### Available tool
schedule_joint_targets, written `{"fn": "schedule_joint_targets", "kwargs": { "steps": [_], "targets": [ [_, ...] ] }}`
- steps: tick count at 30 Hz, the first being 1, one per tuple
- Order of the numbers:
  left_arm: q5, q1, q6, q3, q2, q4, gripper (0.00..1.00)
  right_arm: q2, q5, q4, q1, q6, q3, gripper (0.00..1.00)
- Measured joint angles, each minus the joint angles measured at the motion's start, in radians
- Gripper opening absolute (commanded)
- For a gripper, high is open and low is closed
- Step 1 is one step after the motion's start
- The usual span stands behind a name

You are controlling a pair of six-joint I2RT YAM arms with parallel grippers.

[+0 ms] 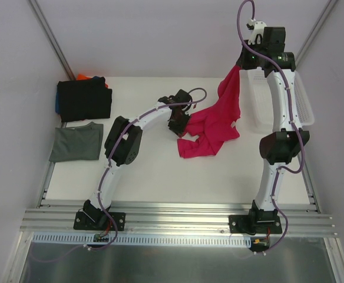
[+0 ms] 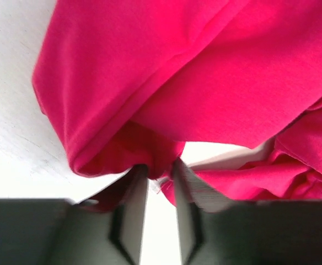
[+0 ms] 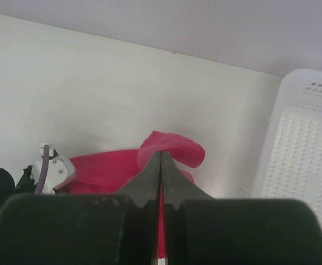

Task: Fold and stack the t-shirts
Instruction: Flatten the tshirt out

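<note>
Right fingers [image 3: 160, 161]: clenched on an edge of the crimson-pink t-shirt [image 1: 210, 127] and raised high at 1 o'clock of the tabletop [image 1: 148, 171], so the cloth hangs and pulls out of its heap.
Crimson-pink t-shirt: one end is in the air. The rest lies crumpled and unfolded on the tabletop just right of centre.
Left fingers [image 1: 179, 131]: low at the shirt's 9 o'clock edge, standing narrowly apart with a fold of hem at their tips. Whether they pinch it I cannot tell.
Likely reason: a second hold on the hem would let the two arms spread the shirt flat between them.
Folded pile: the black t-shirt [image 1: 85, 99] lies at 10 o'clock on top of the orange t-shirt [image 1: 85, 76] and blue t-shirt [image 1: 57, 106].
Grey-green t-shirt [image 1: 76, 141]: folded, lying alone just at the pile's 6 o'clock.
Placement: the folded shirts sit far left, apparently to leave the middle as folding room.
White mesh basket [image 1: 304, 109]: at 2 o'clock, beside the right arm.
Step in hand: opening out the last shirt. Its folding has not begun.
</note>
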Motion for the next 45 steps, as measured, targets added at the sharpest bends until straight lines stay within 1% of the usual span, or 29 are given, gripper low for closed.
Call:
{"fn": "schedule_joint_targets", "kwargs": {
  "steps": [1,4,5,13,16,20,23,25,27,29,30,35,38,40,45],
  "targets": [
    [-0.002,0.0,0.0,0.0,0.001,0.0,0.09,0.0,0.0,0.0,0.0,0.0,0.0,0.0],
    [-0.008,0.0,-0.007,0.0,0.002,0.005,0.03,0.0,0.0,0.0,0.0,0.0,-0.001,0.01],
    [-0.013,0.0,-0.008,0.0,0.002,0.006,0.0,0.0,0.0,0.0,0.0,0.0,-0.002,0.01],
    [-0.018,0.021,-0.01,-0.018,-0.026,0.002,0.0,0.0,0.002,0.0,0.0,0.0,-0.005,0.01],
    [-0.008,0.066,-0.005,-0.053,-0.08,-0.012,0.0,0.0,0.004,0.0,-0.002,-0.002,-0.005,0.01],
    [0.01,0.169,0.045,-0.082,-0.166,-0.051,0.0,0.0,0.023,0.0,-0.011,-0.006,-0.005,0.01],
    [0.01,0.251,0.124,0.001,-0.169,-0.136,0.0,0.0,0.049,0.0,-0.026,-0.014,0.001,0.0],
    [0.0,0.299,0.194,0.155,-0.124,-0.233,0.0,-0.002,0.069,0.001,-0.033,-0.018,0.002,0.0],
    [-0.026,0.327,0.275,0.328,-0.071,-0.288,0.0,-0.009,0.09,0.001,-0.037,-0.02,0.003,0.0],
    [-0.051,0.334,0.342,0.418,-0.06,-0.305,0.0,-0.022,0.109,0.001,-0.037,-0.02,0.003,0.0],
    [-0.064,0.333,0.375,0.441,-0.064,-0.308,0.0,-0.031,0.116,0.0,-0.037,-0.02,0.002,0.0],
    [-0.112,0.319,0.505,0.459,-0.127,-0.316,0.0,-0.143,0.151,0.001,-0.035,-0.019,-0.003,0.01],
    [-0.129,0.314,0.562,0.458,-0.182,-0.309,0.0,-0.259,0.171,0.007,-0.035,-0.016,-0.008,0.0],
    [-0.134,0.313,0.61,0.45,-0.242,-0.285,0.0,-0.335,0.188,0.021,-0.035,-0.017,-0.02,0.01],
    [-0.148,0.314,0.761,0.362,-0.474,-0.159,0.0,-0.551,0.218,0.054,-0.035,-0.019,-0.101,0.01]
  ]
}}
